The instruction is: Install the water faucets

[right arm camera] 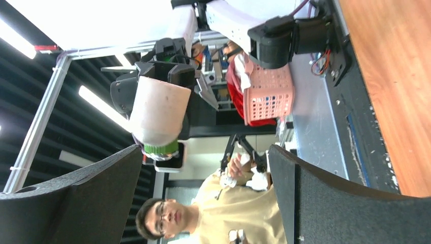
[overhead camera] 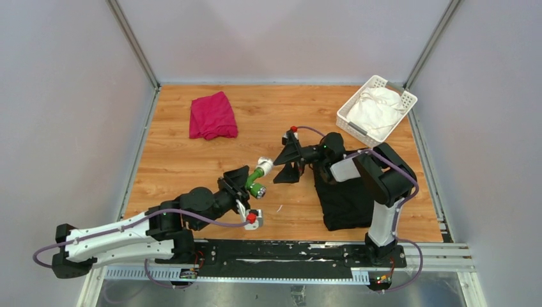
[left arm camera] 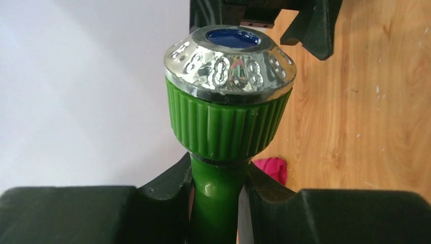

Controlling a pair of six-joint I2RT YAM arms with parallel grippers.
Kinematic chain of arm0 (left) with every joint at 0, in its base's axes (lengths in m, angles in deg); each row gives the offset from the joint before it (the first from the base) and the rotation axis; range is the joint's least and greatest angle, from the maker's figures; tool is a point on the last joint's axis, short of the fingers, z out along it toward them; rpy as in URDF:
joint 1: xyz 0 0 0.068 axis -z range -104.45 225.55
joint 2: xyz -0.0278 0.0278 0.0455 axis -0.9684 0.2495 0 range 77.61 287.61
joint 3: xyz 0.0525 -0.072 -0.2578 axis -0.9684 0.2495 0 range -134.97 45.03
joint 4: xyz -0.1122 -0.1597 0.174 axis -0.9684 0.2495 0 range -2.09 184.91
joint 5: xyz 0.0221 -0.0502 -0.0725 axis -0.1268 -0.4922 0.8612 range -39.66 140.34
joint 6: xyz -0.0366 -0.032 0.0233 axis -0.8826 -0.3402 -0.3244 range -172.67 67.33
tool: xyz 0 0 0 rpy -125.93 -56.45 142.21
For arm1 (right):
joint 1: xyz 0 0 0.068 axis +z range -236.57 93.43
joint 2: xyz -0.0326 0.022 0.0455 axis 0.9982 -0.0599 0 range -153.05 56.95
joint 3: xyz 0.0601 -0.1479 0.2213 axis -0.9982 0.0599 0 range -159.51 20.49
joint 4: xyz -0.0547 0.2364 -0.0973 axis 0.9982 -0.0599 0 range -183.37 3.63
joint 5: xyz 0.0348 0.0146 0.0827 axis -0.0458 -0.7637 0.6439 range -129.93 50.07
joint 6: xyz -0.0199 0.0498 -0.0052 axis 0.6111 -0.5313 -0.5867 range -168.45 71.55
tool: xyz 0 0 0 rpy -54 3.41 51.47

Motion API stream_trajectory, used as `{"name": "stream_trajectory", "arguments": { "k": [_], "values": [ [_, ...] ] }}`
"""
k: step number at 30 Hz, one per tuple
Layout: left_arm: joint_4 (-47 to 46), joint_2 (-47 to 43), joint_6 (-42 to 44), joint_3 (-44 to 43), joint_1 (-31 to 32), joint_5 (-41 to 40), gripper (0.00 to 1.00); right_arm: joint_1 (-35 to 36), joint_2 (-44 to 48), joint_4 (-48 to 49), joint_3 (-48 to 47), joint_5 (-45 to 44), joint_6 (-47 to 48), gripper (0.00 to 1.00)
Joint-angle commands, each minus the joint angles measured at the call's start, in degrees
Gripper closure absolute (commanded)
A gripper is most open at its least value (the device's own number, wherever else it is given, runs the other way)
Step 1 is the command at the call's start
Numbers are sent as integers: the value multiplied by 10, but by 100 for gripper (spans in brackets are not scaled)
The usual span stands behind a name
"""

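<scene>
You had one green tap [overhead camera: 255, 181] and one white pipe fitting [overhead camera: 264, 165] in the work area, both raised off the counter [overhead camera: 172, 160]. The left gripper [overhead camera: 248, 182] had its two fingers [left arm camera: 162, 201] clamped on the tap's green stem, directly below the ribbed knob [left arm camera: 228, 122] with its chrome cap. The white pipe fitting sat at the end of the tap farthest from the left gripper, touching it.

The right gripper [overhead camera: 280, 165] stood just beside that fitted end of the tap. Its two fingers [right arm camera: 76, 203] were spread wide apart and held nothing. In the right wrist view the fitting lay ahead of the gap, not between the fingers.

You also had three cloths, one of each colour. The red cloth [overhead camera: 213, 115] lay on the counter beyond the tap and to its left. The black cloth [overhead camera: 345, 201] lay right of the tap, under the right arm. The white cloth [overhead camera: 376, 105] lay inside the single white basket [overhead camera: 346, 121], far right of the tap.
</scene>
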Motion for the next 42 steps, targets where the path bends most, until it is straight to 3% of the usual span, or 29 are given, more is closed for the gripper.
{"name": "stream_trajectory", "arguments": {
  "k": [1,4,6,7,8,9,10,11,13,16,19,24,32,36,39,42],
  "values": [
    [1,-42,-131,-47,2,12,100,-57,62,2,11,13,31,1],
    [42,-48,-249,-82,1,2,100,-89,114,-108,16,21,112,1],
    [75,-38,-321,-121,1,3,100,-101,159,-234,9,21,210,1],
    [97,-33,-353,-138,1,6,100,-104,197,-336,-8,17,282,1],
    [112,-26,-388,-153,1,10,100,-106,226,-479,-32,8,435,1],
    [122,-19,-425,-169,1,9,100,-107,256,-688,-80,-23,532,1],
    [134,-11,-459,-183,1,5,100,-105,277,-905,-144,-84,765,1],
    [142,-5,-498,-195,1,4,100,-98,289,-1078,-200,-181,882,1],
    [151,3,-541,-212,1,-2,100,-86,311,-1179,-247,-292,957,1],
    [163,16,-615,-236,0,-27,100,-85,370,-1115,-205,-340,956,1],
    [190,39,-697,-263,-18,-24,100,-81,456,-961,-107,-378,943,1],
    [225,83,-813,-293,-161,182,100,-77,596,-753,50,-434,913,1],
    [142,119,-890,-263,-352,474,100,-74,619,-764,51,-384,932,1],
    [84,134,-923,-240,-429,645,100,-69,595,-665,62,-299,883,1],
    [-14,142,-997,-196,-481,766,100,-52,582,-602,61,-246,871,1],
    [-69,158,-1045,-176,-495,802,100,-8,611,-663,47,-302,960,2]
  ]
}}
